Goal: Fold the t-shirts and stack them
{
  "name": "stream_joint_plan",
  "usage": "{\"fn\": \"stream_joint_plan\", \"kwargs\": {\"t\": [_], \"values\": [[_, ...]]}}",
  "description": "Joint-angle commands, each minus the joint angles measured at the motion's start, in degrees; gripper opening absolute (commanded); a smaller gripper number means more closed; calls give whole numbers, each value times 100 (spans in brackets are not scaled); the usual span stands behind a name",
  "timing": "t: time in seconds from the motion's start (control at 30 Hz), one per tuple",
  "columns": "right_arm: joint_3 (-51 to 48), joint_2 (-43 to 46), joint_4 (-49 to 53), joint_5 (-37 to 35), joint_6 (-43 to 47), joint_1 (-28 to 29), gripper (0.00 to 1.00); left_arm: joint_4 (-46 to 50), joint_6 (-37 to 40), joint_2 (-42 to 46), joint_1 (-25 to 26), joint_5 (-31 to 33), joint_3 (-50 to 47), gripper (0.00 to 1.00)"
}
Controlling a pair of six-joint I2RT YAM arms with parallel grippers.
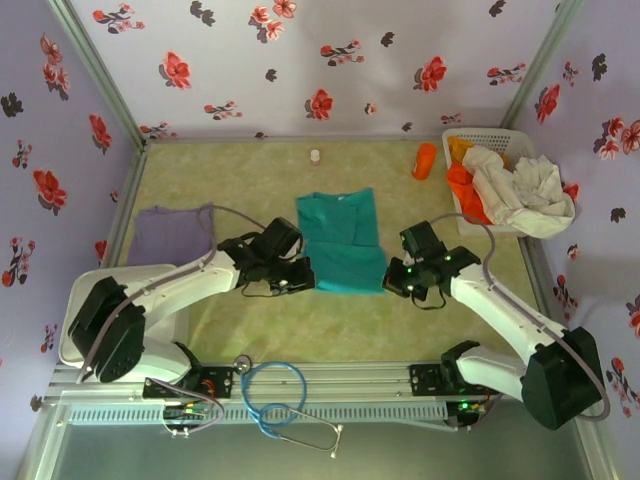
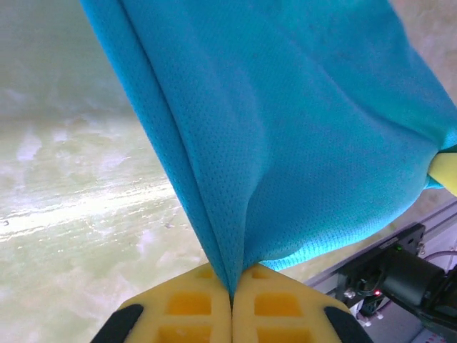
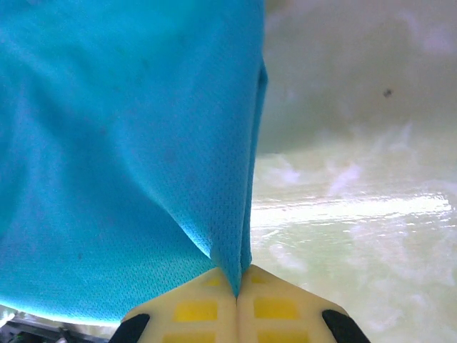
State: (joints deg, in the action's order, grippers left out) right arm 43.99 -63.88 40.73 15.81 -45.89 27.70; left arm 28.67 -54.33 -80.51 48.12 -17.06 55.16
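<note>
Both near corners of the teal-green mesh-cloth t-shirt [image 1: 338, 235] are pinched: the left hand [image 2: 230, 284] is clamped tight on the left corner, the right hand [image 3: 237, 283] on the right one. It lies mid-worktop [image 1: 250, 170]; a dusty purple cloth t-shirt [image 1: 175, 232] lies flat, apart, to its left.

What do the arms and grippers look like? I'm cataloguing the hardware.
The left arm and right arm are white links with black joint housings and grey cables. The left gripper and right gripper have pale yellow fingers with square recesses and black corners.
</note>
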Motion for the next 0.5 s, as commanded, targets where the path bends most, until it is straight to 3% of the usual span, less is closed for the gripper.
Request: {"fn": "stream_joint_plan", "kwargs": {"t": [0.0,0.47], "values": [[583,-43,518,-288,-25,25,0,916,-71,158,-29,315,556,0],[1994,-925,771,-322,227,7,0,1369,-284,622,-382,489,875,0]]}}
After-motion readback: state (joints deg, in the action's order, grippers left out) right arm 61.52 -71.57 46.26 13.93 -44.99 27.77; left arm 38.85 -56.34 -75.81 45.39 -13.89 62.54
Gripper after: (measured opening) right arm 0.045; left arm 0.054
